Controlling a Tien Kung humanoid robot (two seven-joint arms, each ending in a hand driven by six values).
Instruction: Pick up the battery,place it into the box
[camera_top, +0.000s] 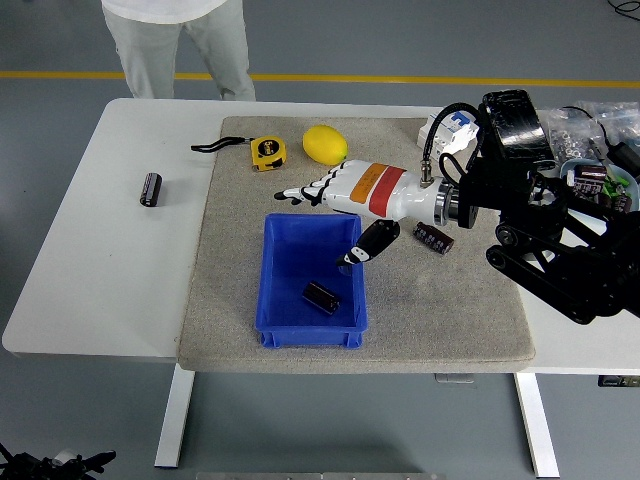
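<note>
White-shelled right hand (335, 200), banded red and orange at the wrist, hangs over the far edge of the blue box (281, 300), fingers spread flat toward 9 o'clock, thumb dropped toward 6 o'clock, holding nothing. Battery (321, 297): dark, short cylinder, lying on its side on the box floor at about 6 o'clock from the hand, well apart from the fingertips, long axis running roughly 10 to 4 o'clock; no contact with the hand, toward the box's near wall. Judged status: this battery is delivered, hand released. Second battery (433, 237): dark cylinder with pale print, on the grey mat (240, 210) at 4 o'clock from the hand, just beside the wrist, long axis roughly 10 to 4 o'clock; nearest candidate for the right arm. Third battery (150, 189): dark cylinder on the white table (90, 260) off the mat, at 9 o'clock, well apart, long axis near 12 to 6. Left arm: partly visible at the bottom-left edge. Also present: lemon (325, 144) and yellow tape measure (267, 151) at 12 to 11 o'clock; a person's legs (180, 50) at the far side.
</note>
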